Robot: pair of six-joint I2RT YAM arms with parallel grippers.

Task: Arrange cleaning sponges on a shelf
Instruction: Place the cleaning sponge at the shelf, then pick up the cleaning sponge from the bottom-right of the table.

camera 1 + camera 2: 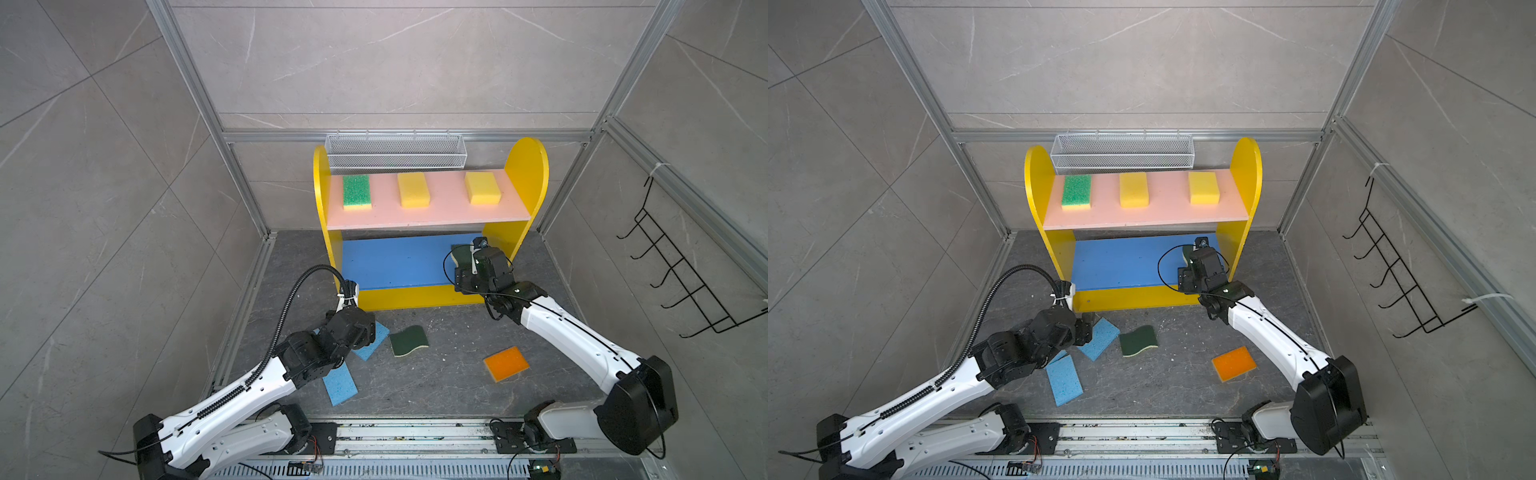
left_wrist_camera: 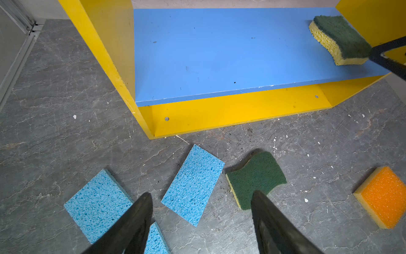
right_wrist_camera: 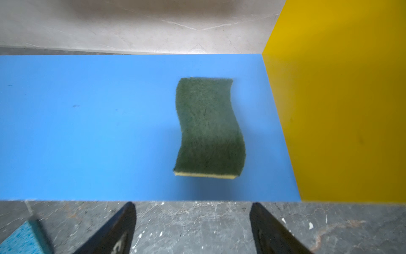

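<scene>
L fingers are held wide open, empty, above three blue sponges on the bench; a dk-green sponge and orange sponge are laid beside. R fingers, open and empty, are held before the shelf, on whose blue board a 2nd dk-green sponge is set. On the pink board, a green-topped sponge and two yellow sponges are lined up.

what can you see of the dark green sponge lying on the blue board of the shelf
The dark green sponge has a rough dark green scouring top over a porous yellow foam layer, with wavy long sides. It lies flat, green side up, on the blue lower board, near the yellow side panel but not touching it. Only the board touches it; the open right claw is clear of it.
</scene>
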